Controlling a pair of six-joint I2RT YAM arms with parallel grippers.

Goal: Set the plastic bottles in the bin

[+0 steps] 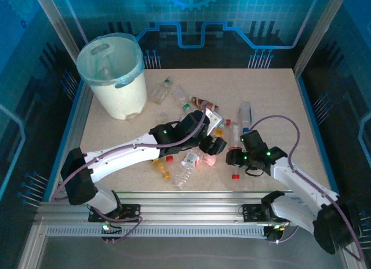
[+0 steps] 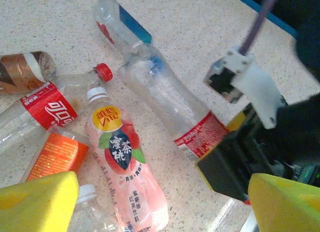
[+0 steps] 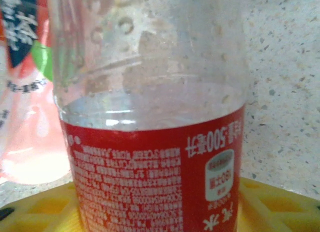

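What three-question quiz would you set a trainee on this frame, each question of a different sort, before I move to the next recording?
1. Multiple choice: where on the table does the bin stand? A far left corner; B near right corner; C centre.
2. True or false: the left gripper hangs open over plastic bottles lying on their sides.
3. Fill in: the clear bottle that the right gripper straddles has a ____ label.
Key: 1 A; 2 true; 3 red.
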